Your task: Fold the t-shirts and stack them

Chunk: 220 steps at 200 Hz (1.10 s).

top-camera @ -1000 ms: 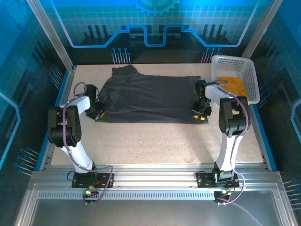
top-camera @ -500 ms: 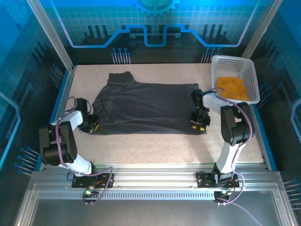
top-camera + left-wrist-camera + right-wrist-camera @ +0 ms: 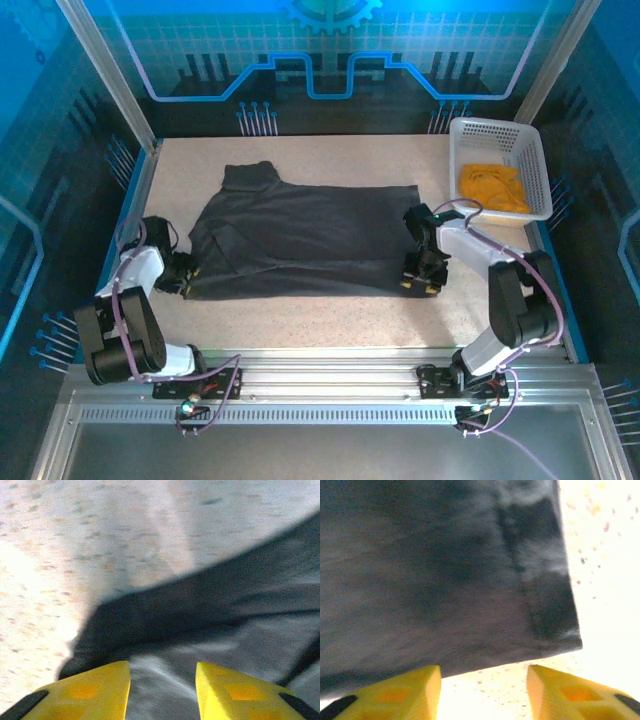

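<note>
The dark charcoal t-shirt [image 3: 300,235] lies spread flat across the middle of the table, one sleeve toward the back left. My left gripper [image 3: 185,280] sits low at its near left corner. In the left wrist view its yellow fingers [image 3: 95,690] stand apart over the grey cloth [image 3: 200,610], pinching nothing. My right gripper [image 3: 420,283] rests at the near right corner. It is open, with bare table between its fingers [image 3: 395,692] and the shirt's hem [image 3: 445,580] just ahead of them. The orange-yellow t-shirt [image 3: 492,185] lies bunched in the basket.
The white lattice basket [image 3: 500,135] stands at the back right corner. Speckled tabletop [image 3: 320,320] runs between the shirt and the arm bases. Metal frame posts and blue walls close in the table on both sides.
Both grippers moved toward the near edge, dragging the dark t-shirt's hem with them. Both jaws then opened and let go of the cloth.
</note>
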{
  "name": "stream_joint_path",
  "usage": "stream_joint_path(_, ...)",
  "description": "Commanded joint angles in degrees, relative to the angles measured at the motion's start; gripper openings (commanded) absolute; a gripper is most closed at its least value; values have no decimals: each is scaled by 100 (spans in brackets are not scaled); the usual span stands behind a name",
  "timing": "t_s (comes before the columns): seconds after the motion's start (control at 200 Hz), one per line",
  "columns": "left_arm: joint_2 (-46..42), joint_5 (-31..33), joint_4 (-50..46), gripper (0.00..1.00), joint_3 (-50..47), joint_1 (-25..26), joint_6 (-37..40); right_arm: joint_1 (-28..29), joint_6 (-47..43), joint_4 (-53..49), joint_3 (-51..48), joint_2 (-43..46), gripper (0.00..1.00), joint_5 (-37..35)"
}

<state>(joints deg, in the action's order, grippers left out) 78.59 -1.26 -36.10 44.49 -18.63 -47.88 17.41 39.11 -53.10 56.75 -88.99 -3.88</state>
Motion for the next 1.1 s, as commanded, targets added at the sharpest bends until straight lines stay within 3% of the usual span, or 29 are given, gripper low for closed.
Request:
stream_joint_path(0.0, -17, -257, -118, 45, 610, 585, -377, 164, -431, 678, 324, 480, 57, 420)
stream_joint_path(0.145, -65, -485, 108, 50, 591, 1640, -1660, 253, -1001, 1274, 733, 296, 63, 1589)
stream_joint_path(0.295, 94, -482, 226, 52, 263, 2244, -2435, 287, -1065, 1332, 1069, -75, 63, 2053)
stream_joint_path(0.5, 418, -110, 135, 53, 344, 2399, -2531, 286, -915, 1417, 1128, -162, 63, 2169)
stream_joint_path(0.74, 817, -144, 427, 48, 284, 2443, -2593, 264, -880, 1374, 1143, -154, 63, 2177)
stream_joint_path(0.86, 944, -43, 433, 38, 365, 2469, -2554, 215, -849, 1346, 1182, -162, 63, 2173)
stream_joint_path(1.05, 1019, 142, 487, 0, 734, 2633, -2289, 156, -818, 1305, 1264, -211, 62, 2132)
stream_joint_path(1.095, 1105, 166, 456, 0, 893, 2708, -2177, 141, -809, 1285, 1277, -224, 62, 2128)
